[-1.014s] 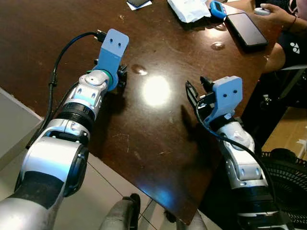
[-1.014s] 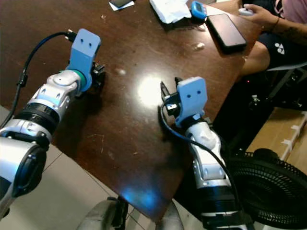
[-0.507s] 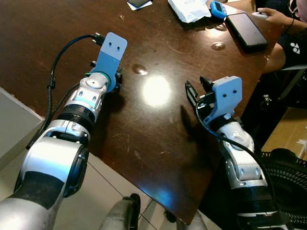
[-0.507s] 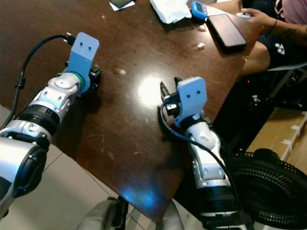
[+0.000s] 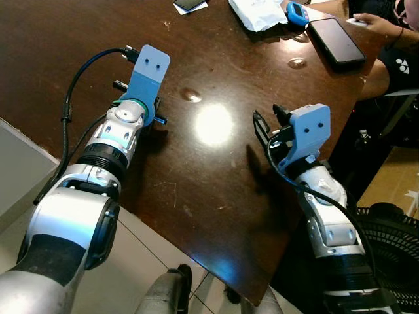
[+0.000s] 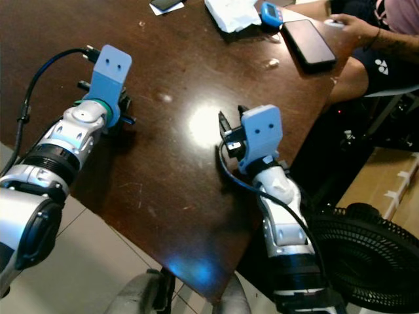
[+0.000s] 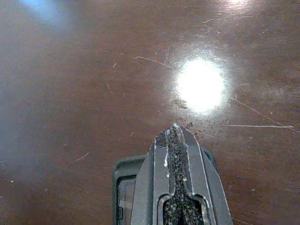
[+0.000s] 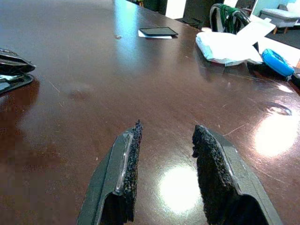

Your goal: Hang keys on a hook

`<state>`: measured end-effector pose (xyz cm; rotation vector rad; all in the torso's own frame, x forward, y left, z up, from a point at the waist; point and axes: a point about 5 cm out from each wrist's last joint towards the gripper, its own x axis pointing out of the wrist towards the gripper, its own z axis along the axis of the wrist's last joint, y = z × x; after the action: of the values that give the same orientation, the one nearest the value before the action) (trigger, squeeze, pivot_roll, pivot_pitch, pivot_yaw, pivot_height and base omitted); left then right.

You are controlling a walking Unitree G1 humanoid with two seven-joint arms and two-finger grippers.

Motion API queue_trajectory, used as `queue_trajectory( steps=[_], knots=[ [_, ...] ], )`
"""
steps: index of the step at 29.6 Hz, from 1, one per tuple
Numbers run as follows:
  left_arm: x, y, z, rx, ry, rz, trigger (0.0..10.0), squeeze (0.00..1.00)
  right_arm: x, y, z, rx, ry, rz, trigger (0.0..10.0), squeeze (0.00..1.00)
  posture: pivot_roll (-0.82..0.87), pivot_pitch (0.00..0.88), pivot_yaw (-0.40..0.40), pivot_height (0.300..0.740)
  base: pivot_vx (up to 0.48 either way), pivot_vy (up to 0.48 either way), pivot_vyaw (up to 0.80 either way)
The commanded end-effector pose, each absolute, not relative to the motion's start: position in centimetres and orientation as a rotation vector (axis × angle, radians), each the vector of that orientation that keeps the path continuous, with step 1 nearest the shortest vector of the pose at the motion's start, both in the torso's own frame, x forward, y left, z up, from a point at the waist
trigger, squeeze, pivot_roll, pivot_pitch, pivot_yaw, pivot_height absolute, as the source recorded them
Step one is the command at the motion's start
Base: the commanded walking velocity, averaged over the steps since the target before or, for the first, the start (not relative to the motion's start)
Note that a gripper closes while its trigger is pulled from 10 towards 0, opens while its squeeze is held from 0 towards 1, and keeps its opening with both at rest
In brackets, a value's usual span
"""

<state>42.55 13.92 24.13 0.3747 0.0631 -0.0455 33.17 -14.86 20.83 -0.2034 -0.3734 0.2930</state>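
Dark brown table (image 5: 216, 59), glossy, scratched. Left gripper (image 7: 176, 136) low over its near-left part, jaws pressed together, a dark flat object between. Right gripper (image 8: 164, 140) over the near-right edge, jaws apart, empty. Far corner: white packet (image 5: 257, 13), blue gadget (image 5: 296, 12), black phone (image 5: 335, 40); no legible writing.

Bare dark surface (image 5: 216, 170) lies between the left hand (image 5: 139, 103) and right hand (image 5: 267, 125). Toward the far edge, a white packet (image 5: 258, 13), blue object (image 5: 296, 12) and phone (image 5: 336, 40) crowd passage; a person's hand (image 5: 374, 19) rests at that corner.
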Motion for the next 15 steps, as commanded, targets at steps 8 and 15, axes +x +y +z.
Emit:
queue_trajectory(
  steps=[8, 15],
  knots=[
    [42.4, 15.0, 27.3, 0.46, -0.126, 0.044, 0.0, 0.0, 33.5, -14.7, 20.5, -0.193, -0.36, 0.3, 10.0, 0.0, 0.02, 0.291, 0.105, 0.74, 0.0, 0.0, 0.0],
    [41.1, 14.7, 32.2, 0.445, -0.329, 0.049, 10.0, 0.0, 33.9, -14.2, 20.7, -0.186, -0.374, 0.311, 10.0, 0.0, 0.04, 0.249, 0.108, 0.74, 0.0, 0.0, 0.0]
  ],
)
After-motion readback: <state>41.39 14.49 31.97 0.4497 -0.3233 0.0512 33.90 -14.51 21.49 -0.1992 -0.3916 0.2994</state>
